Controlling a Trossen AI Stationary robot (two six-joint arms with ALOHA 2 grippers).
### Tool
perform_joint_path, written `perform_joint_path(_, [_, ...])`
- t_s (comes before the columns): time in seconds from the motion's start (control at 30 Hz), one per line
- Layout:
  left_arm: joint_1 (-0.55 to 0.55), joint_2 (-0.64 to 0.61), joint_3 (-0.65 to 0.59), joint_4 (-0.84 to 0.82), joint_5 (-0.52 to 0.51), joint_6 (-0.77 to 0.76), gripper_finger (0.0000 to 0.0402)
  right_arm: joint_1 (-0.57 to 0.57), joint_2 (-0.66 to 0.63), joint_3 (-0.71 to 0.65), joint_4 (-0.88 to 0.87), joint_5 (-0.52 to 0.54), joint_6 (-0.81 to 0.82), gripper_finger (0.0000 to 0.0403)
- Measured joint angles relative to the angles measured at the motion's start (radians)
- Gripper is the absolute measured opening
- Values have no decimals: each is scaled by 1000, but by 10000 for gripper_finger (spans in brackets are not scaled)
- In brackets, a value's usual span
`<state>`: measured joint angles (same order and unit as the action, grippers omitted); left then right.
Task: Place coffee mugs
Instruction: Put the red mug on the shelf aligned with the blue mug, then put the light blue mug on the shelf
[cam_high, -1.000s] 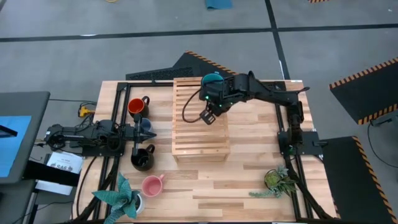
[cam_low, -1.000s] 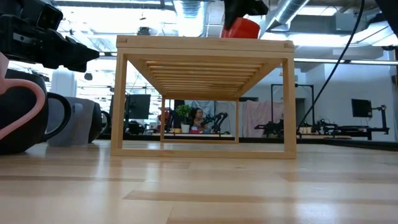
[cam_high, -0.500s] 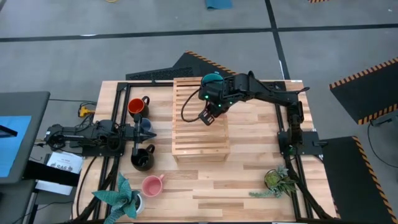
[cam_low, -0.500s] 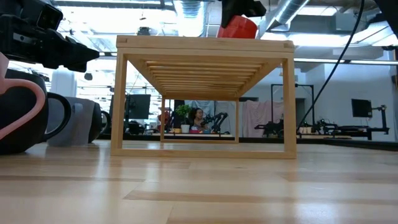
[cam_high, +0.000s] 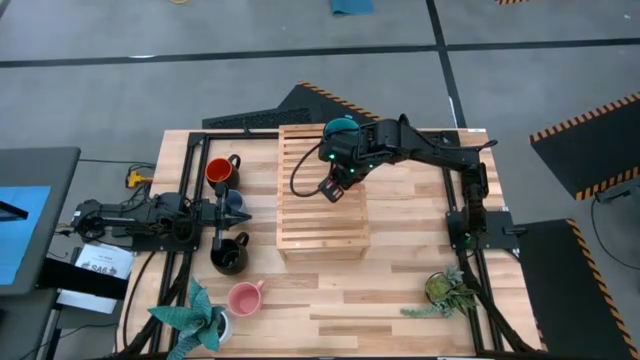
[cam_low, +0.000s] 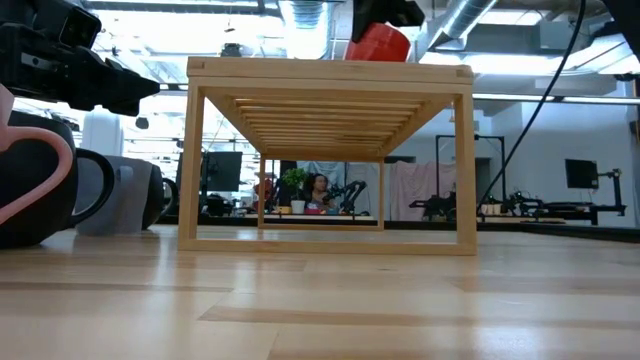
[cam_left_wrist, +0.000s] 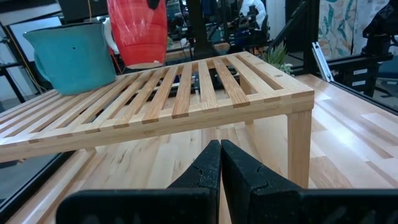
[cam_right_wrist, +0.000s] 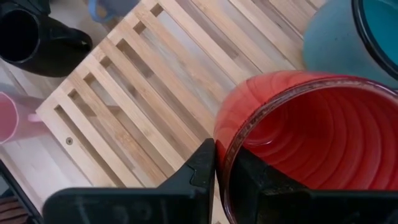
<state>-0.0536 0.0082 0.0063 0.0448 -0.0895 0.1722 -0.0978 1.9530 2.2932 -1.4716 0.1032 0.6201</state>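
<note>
Wooden table, with a slatted rack at its middle. Over the rack's top, near the far edge: right gripper, pinching the red mug by its rim, one finger inside the wall and one outside. Compared with a second ago, shifted slightly along the rack top toward the left arm's side, mug carried with it and now tipped a little in the low view. Base at slat level; touching or just above, cannot tell. Teal mug already on the rack, just beside the red one, toward the far edge.

Beside the rack on the left: left gripper, fingers pressed together, empty, waiting. Around it, off the rack: orange-lined black mug, grey-blue mug, black mug, and the pink mug nearer the front.

Judging from this: second mug nearly set down, needing only release once level; four left to place.
</note>
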Motion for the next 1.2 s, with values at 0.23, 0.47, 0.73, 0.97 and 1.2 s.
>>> perform_joint_path(0.23, [0,0,0,0,0,0,0,-9,0,0,15,0,1,60])
perform_joint_path(0.47, [0,0,0,0,0,0,0,-8,19,-10,6,0,1,60])
perform_joint_path(0.73, [0,0,0,0,0,0,0,-3,53,-8,17,4,-24,63])
perform_joint_path(0.97, [0,0,0,0,0,0,0,-3,60,-11,16,37,-45,105])
perform_joint_path(1.2, [0,0,0,0,0,0,0,-7,53,-11,15,39,-57,181])
